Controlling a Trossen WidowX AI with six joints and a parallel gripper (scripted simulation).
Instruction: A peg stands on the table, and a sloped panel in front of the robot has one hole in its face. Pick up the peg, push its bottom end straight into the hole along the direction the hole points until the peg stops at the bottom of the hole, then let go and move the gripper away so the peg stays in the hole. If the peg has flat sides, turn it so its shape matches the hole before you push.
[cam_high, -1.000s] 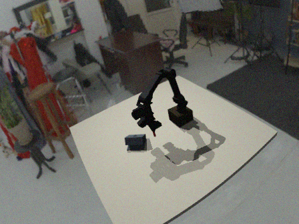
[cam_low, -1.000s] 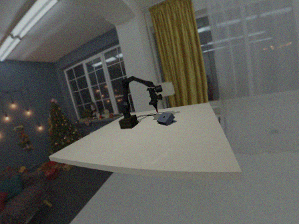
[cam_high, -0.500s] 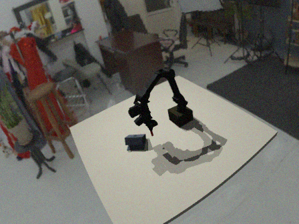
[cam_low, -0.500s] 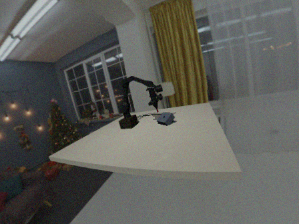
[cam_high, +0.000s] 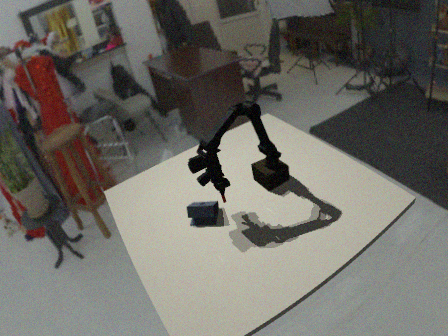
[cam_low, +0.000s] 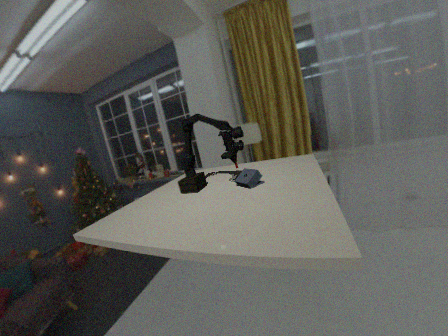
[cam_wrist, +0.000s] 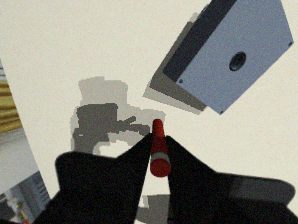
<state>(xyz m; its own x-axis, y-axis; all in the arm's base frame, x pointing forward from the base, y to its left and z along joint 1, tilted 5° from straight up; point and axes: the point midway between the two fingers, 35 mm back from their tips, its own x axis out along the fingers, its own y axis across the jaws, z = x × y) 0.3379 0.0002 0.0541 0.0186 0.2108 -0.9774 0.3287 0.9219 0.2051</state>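
The red round peg (cam_high: 224, 198) (cam_low: 237, 165) (cam_wrist: 159, 145) has a grey band near its near end. My gripper (cam_wrist: 158, 138) is shut on it, with the peg's far end sticking out past the fingertips, in the air above the table. The blue-grey sloped panel (cam_high: 203, 206) (cam_low: 248, 177) (cam_wrist: 210, 75) stands apart from the peg, at the upper right in the wrist view. Its round dark hole (cam_wrist: 237, 61) shows near the middle of its face. The hole is empty. In the top view the peg's tip is beside and above the panel's right end.
The pale table (cam_high: 200, 280) (cam_low: 225, 225) carries the arm's base (cam_high: 270, 173) (cam_low: 192, 183) and the panel. Shadows of the arm fall on the table. Small dark screw spots show at the panel's corners in the wrist view.
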